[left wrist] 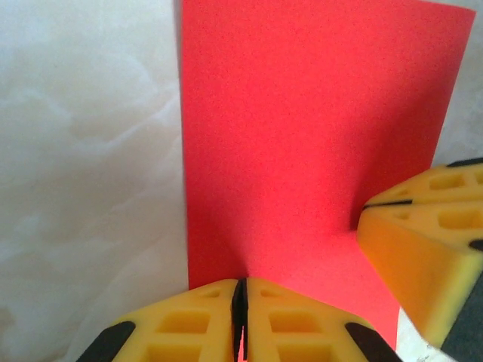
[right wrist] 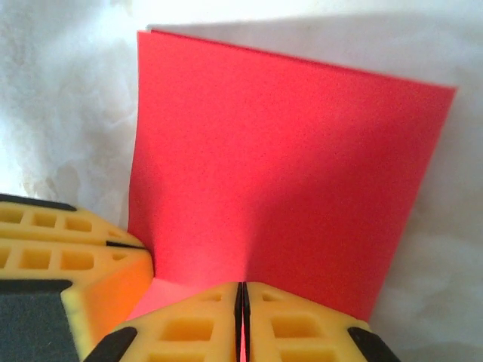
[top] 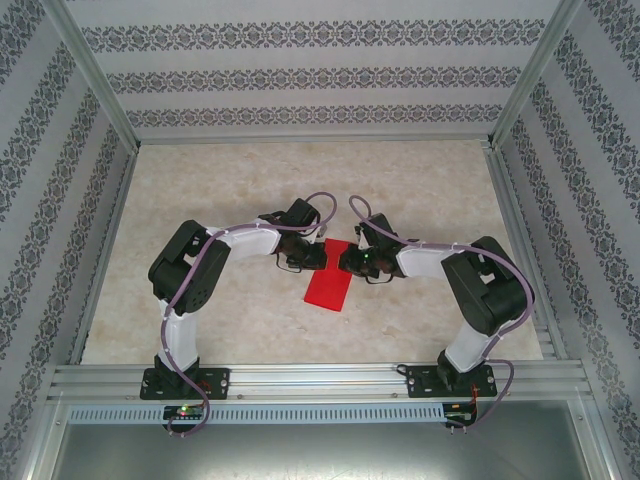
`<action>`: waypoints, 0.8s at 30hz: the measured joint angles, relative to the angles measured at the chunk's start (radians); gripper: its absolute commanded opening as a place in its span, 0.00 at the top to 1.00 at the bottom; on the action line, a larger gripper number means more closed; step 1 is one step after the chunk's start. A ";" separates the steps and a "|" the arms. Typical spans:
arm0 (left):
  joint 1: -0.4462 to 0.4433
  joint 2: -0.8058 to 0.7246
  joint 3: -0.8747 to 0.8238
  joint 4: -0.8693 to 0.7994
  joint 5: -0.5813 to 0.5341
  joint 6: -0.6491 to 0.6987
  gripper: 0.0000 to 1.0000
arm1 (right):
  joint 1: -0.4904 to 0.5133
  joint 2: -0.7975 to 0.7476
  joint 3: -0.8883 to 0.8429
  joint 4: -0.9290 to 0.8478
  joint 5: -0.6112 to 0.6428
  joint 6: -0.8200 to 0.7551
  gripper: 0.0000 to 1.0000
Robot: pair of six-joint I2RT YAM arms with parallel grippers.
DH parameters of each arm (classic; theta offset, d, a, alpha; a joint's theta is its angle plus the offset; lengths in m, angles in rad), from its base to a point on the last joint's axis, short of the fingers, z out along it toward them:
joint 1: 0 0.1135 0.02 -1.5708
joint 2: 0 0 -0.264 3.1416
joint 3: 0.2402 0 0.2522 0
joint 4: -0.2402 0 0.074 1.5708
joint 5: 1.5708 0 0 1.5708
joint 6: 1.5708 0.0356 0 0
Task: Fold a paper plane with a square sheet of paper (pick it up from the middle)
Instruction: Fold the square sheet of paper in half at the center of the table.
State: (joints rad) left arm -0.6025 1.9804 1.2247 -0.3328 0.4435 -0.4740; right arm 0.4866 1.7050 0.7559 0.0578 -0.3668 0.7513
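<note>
From the top external view, we see the sheet of red paper [top: 328,287] lying near the middle of the pale marbled table [top: 220,180], between the two arms. It looks like a narrow rectangle rather than a square. The left gripper [top: 316,258] and the right gripper [top: 346,262] meet nose to nose over its far end. Their dark bodies cover the sides of that end, so we cannot tell from here whether it lifts off the table.

In the left wrist view, the left gripper [left wrist: 241,305] has its yellow fingers [left wrist: 189,324] pressed together with only a thin dark seam between them. A pinched part of the sheet runs into that seam, and a sliver of red shows in it. The paper [left wrist: 302,128] spreads away from the fingers, with the table to its left. The right gripper [left wrist: 371,207] comes in from the right, touching the same sheet just beside ours.

In the right wrist view, the right gripper [right wrist: 241,309] is likewise closed tight, nipping the sheet partway along. A soft ridge rises towards the seam. The left gripper [right wrist: 140,247] sits at the lower left on the same sheet.
</note>
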 measured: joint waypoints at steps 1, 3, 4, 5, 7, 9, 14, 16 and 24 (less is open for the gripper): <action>0.000 0.000 0.000 0.000 0.000 0.000 0.86 | -0.006 0.000 -0.005 0.006 0.001 -0.002 0.89; 0.000 0.000 0.000 0.000 -0.002 0.000 0.86 | -0.013 -0.003 -0.021 0.028 -0.003 -0.002 0.88; 0.000 0.000 0.001 -0.001 -0.003 0.001 0.86 | -0.016 -0.009 -0.032 0.042 -0.002 -0.002 0.88; 0.000 0.001 0.002 -0.002 -0.003 0.002 0.86 | -0.021 -0.018 -0.045 0.051 0.000 -0.003 0.89; 0.000 0.001 0.002 -0.003 -0.003 0.004 0.86 | -0.037 -0.033 -0.061 0.053 0.002 -0.003 0.88; 0.000 0.001 0.002 -0.003 -0.003 0.004 0.86 | -0.056 -0.043 -0.072 0.052 0.003 -0.010 0.88; 0.000 0.001 0.002 -0.003 -0.003 0.004 0.86 | -0.090 -0.064 -0.085 0.041 0.010 -0.026 0.88; 0.000 0.001 0.002 -0.003 -0.003 0.004 0.86 | -0.092 -0.074 -0.085 0.029 0.014 -0.026 0.88; 0.000 0.001 0.003 -0.004 -0.004 0.004 0.86 | -0.043 -0.127 -0.035 0.016 0.017 -0.022 0.89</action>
State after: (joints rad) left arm -0.6029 1.9816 1.2274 -0.3370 0.4397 -0.4698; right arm 0.4438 1.5776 0.7204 0.0734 -0.3500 0.7296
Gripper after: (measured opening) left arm 0.138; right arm 0.115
